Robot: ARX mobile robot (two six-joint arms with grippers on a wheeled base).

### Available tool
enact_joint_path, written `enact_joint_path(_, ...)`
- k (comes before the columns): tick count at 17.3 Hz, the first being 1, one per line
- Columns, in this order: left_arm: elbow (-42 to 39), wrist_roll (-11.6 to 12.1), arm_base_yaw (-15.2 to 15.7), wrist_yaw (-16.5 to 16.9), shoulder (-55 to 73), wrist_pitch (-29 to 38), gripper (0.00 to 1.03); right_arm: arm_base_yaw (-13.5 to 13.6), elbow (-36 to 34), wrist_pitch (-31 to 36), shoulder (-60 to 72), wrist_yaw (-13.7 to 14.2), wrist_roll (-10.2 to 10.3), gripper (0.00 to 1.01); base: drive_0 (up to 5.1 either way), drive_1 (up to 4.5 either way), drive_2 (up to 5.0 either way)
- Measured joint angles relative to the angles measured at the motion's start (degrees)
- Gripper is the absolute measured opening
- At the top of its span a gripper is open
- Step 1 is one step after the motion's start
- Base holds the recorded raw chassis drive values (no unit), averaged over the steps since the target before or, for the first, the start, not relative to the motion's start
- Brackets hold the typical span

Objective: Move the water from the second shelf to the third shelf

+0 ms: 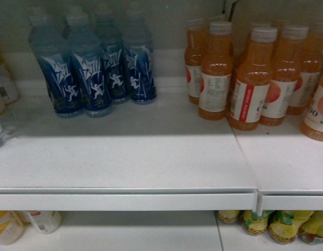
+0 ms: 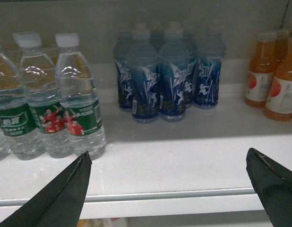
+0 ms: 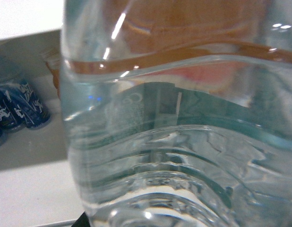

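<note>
A clear ribbed water bottle [image 3: 174, 142] with a green label fills the right wrist view. It sits close against my right gripper, which is shut on it. Only a dark sliver of one finger [image 3: 81, 222] shows at the bottom edge. Four more water bottles [image 2: 77, 104] with green labels and red-shirted figures stand at the left of the white shelf [image 2: 184, 161] in the left wrist view. My left gripper [image 2: 168, 156] hangs open and wide in front of that shelf's edge, holding nothing. Neither gripper shows in the head view.
Blue sports-drink bottles [image 1: 96, 73] stand at the back left of the shelf [image 1: 125, 157], and orange juice bottles [image 1: 250, 78] at the back right. A seam [image 1: 245, 157] divides two shelf boards. Yellow-green packs [image 1: 276, 225] and white bottles [image 1: 44, 219] sit on the shelf below.
</note>
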Motion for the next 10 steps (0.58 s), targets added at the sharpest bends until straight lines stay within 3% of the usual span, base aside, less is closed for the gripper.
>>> enact_joint_path(10, 0.00, 0.00, 0.00, -0.02, 0.00, 0.00, 0.98, 0.04, 0.00, -0.02, -0.11, -0.09, -0.02, 0.40, -5.0, 2.42, 2.4)
